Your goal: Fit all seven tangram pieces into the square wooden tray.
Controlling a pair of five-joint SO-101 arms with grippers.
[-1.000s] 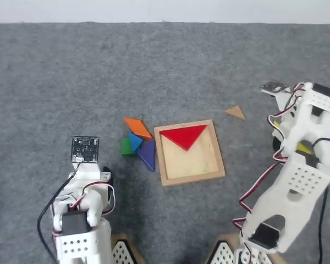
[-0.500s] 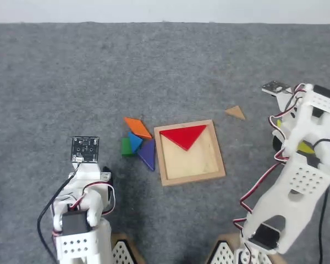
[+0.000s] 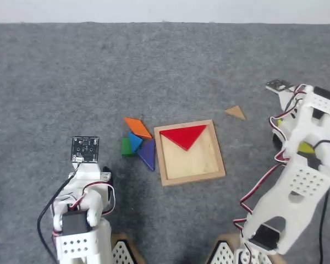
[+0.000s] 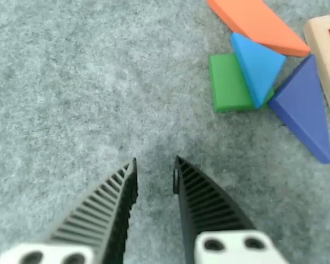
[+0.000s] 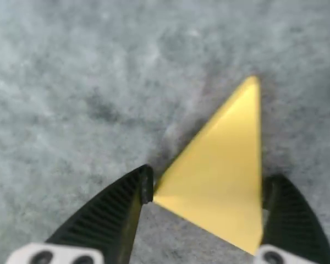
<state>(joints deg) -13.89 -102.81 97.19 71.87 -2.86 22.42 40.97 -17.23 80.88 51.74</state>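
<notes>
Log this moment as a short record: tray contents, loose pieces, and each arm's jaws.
tray: holds one piece, the red triangle, against its far rim
left of tray: orange piece, blue triangle, green piece and purple triangle, clustered; blue overlaps green
right of tray: tan triangle, alone on the mat
left gripper: jaws slightly open, nothing between, over bare mat short of the cluster
right gripper: jaws meet the yellow triangle on both sides
outside tray: six pieces
</notes>
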